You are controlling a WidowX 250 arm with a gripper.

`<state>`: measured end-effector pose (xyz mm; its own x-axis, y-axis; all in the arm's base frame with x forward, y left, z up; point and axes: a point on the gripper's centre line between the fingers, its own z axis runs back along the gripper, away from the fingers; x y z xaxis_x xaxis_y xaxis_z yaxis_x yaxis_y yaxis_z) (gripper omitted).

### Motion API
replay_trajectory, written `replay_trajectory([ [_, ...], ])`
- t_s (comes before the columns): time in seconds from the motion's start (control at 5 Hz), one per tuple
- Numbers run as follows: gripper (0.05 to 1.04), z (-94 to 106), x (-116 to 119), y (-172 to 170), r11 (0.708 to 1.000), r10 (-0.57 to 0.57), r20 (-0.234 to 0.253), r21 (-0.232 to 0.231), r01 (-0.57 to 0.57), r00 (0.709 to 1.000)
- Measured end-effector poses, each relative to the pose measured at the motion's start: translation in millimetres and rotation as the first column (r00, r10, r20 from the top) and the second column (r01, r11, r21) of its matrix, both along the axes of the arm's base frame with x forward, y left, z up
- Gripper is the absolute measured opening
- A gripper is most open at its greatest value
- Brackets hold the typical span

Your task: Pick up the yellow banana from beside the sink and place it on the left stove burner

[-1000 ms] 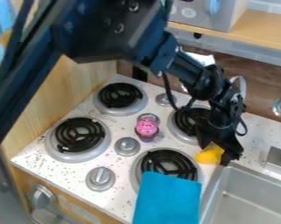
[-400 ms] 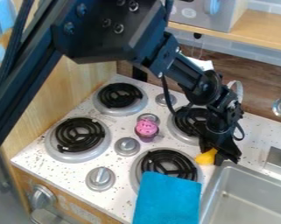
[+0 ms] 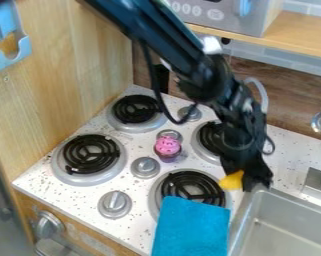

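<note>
The black gripper [image 3: 249,177] hangs low at the right edge of the stove top, by the near left corner of the sink's back rim. A yellow object [image 3: 231,180] pokes out on the gripper's left side, touching or right beside it, with its right part hidden behind the gripper. The front right burner [image 3: 191,187] lies just left of the yellow object. A pink-topped cupcake toy [image 3: 167,146] stands between the burners, and a blue cloth [image 3: 191,227] covers the front of the front right burner.
The metal sink [image 3: 293,210] is at the lower right, with a faucet base [image 3: 319,182] behind its rim. Stove knobs [image 3: 144,167] rise between the burners. A wooden wall [image 3: 69,65] borders the left, and a shelf [image 3: 296,32] runs across the upper right.
The upper arm has swung up and right, uncovering more of the left wall. The gripper has shifted slightly left, and the yellow object's visible part now sits a little farther left and looks smaller.
</note>
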<state>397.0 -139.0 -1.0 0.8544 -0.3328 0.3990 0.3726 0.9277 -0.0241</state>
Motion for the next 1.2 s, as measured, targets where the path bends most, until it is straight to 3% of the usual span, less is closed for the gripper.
replay_trajectory([
  [0.2, 0.504, 20.8, -30.2, 35.4, 0.996, 0.014, -0.074, -0.089, -0.02, 0.997],
  [0.4, 0.504, 17.4, -59.2, 59.5, 0.987, 0.025, -0.193, -0.149, -0.054, 0.981],
  [0.6, 0.504, 19.4, -84.4, 89.0, 0.984, 0.042, -0.278, -0.154, -0.088, 0.96],
  [0.8, 0.504, 19.3, -96.8, 116.3, 0.979, 0.053, -0.298, -0.17, -0.108, 0.953],
  [1.0, 0.504, 20.8, -99.6, 146.6, 0.981, 0.118, -0.302, -0.112, -0.158, 0.946],
  [1.2, 0.504, 30.8, -77.5, 157.7, 0.977, 0.167, -0.26, -0.088, -0.195, 0.951],
])
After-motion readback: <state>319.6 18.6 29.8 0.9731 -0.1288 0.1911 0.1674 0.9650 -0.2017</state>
